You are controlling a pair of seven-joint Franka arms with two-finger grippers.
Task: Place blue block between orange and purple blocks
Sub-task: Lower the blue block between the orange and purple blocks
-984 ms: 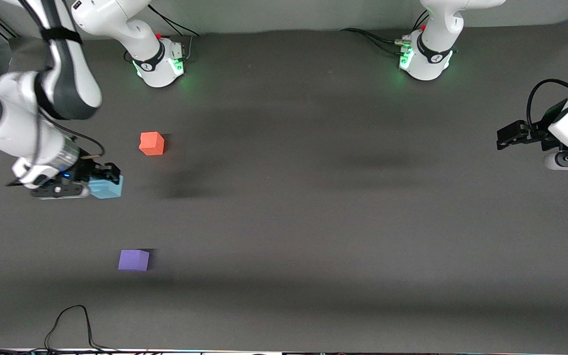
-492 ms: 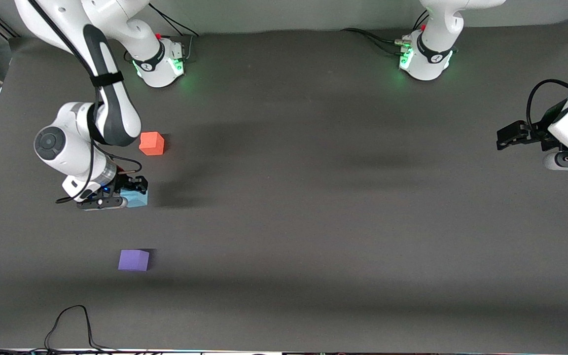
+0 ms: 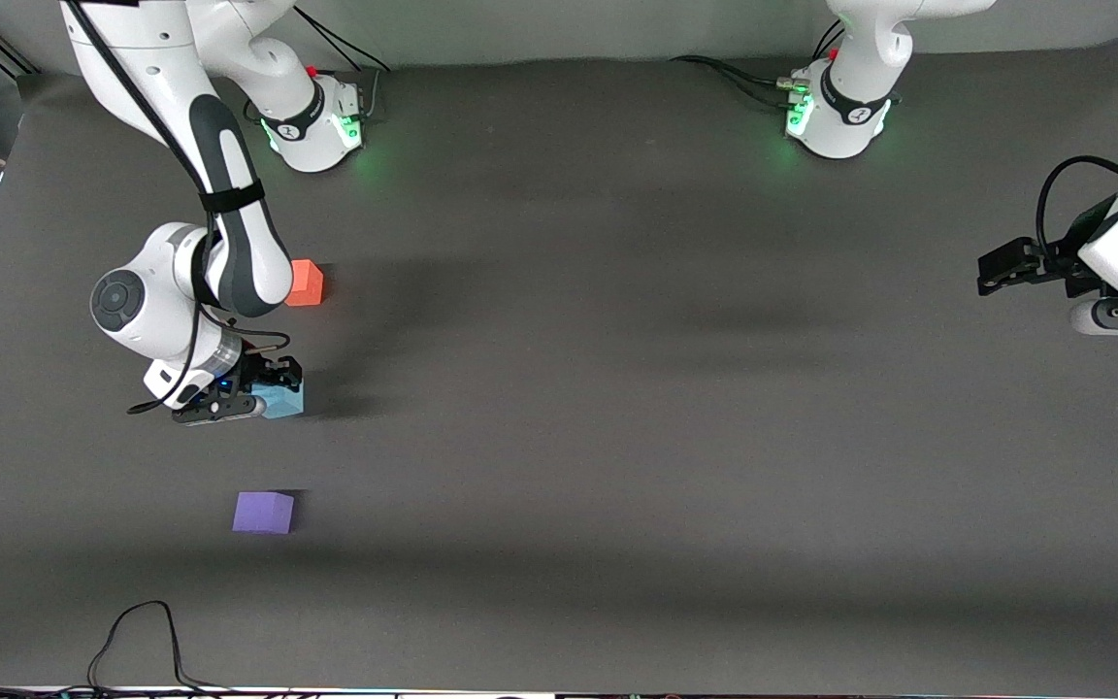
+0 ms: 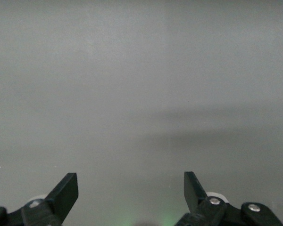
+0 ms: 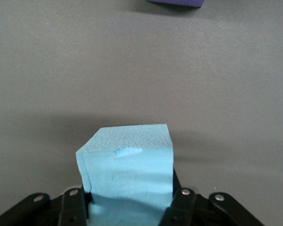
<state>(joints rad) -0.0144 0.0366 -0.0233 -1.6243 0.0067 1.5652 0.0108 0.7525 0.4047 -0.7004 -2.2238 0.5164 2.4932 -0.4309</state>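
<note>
Right pincer (image 3: 273, 383) grips blue block (image 3: 285, 398), seemingly level.

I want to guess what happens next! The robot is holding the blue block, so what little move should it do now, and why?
Probably lower it and let go. The right gripper is shut on the blue block, which already sits between the orange block and the purple block. Whether it touches the table is unclear. The left gripper waits open at its own end of the table.
</note>
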